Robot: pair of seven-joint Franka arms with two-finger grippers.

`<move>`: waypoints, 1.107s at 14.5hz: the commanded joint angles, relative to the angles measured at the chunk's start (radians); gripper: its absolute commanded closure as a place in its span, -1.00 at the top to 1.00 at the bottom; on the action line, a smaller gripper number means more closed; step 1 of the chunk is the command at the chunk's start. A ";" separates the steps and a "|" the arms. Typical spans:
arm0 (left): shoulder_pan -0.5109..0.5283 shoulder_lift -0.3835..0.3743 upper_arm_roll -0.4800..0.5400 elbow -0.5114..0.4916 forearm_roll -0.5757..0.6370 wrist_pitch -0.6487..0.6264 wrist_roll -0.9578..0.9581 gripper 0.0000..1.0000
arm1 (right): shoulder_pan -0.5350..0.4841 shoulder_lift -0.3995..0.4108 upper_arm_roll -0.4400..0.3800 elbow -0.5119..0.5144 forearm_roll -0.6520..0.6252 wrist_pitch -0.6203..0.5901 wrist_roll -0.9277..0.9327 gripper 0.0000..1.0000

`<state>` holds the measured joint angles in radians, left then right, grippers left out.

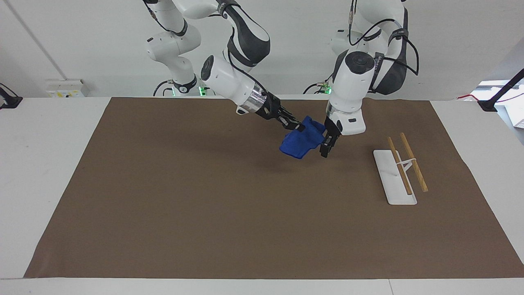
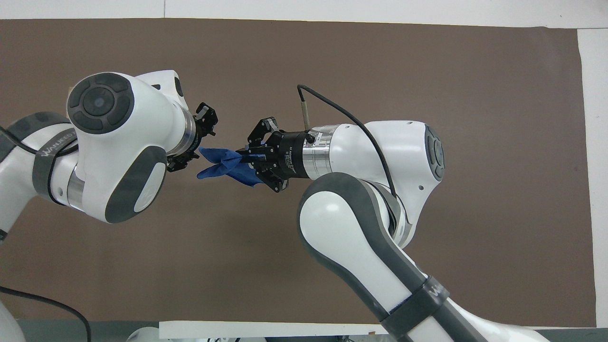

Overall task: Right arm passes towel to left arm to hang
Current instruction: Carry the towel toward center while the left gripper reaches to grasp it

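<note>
My right gripper (image 1: 298,127) is shut on the blue towel (image 1: 302,141) and holds it bunched in the air over the middle of the brown mat; both also show in the overhead view, the right gripper (image 2: 245,158) and the towel (image 2: 222,164). My left gripper (image 1: 326,148) is open right at the towel's free end. In the overhead view the left gripper (image 2: 195,141) has one finger on each side of that end, with the jaws spread wide. I cannot tell whether they touch the cloth.
A rack with a white base (image 1: 392,178) and two wooden rods (image 1: 414,162) stands toward the left arm's end of the table; the left arm hides it in the overhead view. The brown mat (image 1: 204,205) covers most of the white table.
</note>
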<state>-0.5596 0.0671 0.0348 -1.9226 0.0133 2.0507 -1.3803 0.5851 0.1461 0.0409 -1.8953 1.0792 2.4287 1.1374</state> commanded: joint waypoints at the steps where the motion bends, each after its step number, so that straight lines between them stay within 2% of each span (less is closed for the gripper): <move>1: -0.017 -0.018 0.008 -0.026 -0.001 0.006 -0.019 -0.98 | 0.002 -0.003 -0.001 -0.008 0.019 0.012 0.001 -1.00; 7: -0.017 -0.018 0.007 -0.016 -0.001 -0.023 -0.020 -0.99 | 0.002 -0.003 -0.001 -0.008 0.018 0.010 0.002 -0.99; 8: -0.017 -0.015 0.007 -0.010 -0.001 -0.026 -0.020 -0.99 | 0.002 -0.003 -0.001 -0.008 0.018 0.009 0.004 -0.91; 9: -0.016 -0.009 0.008 0.005 -0.001 -0.027 -0.017 -0.99 | 0.002 -0.003 -0.001 -0.008 0.016 0.007 -0.001 -0.40; 10: -0.013 -0.001 0.008 0.031 0.001 -0.033 -0.017 -1.00 | 0.002 -0.005 -0.001 -0.010 -0.001 0.006 -0.013 0.41; 11: -0.008 0.014 0.010 0.066 0.002 -0.053 -0.013 -1.00 | 0.007 -0.006 -0.001 -0.011 -0.046 0.006 -0.042 0.99; 14: 0.001 0.053 0.016 0.198 0.039 -0.147 0.016 -1.00 | -0.005 -0.003 -0.004 -0.007 -0.342 -0.048 -0.102 1.00; 16: 0.029 0.043 0.019 0.238 0.074 -0.196 0.062 -1.00 | -0.030 -0.006 -0.009 -0.002 -0.627 -0.133 -0.190 1.00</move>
<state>-0.5558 0.0903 0.0462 -1.7640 0.0565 1.9256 -1.3657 0.5819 0.1461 0.0375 -1.8965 0.6592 2.3674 1.0421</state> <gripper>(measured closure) 0.978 0.198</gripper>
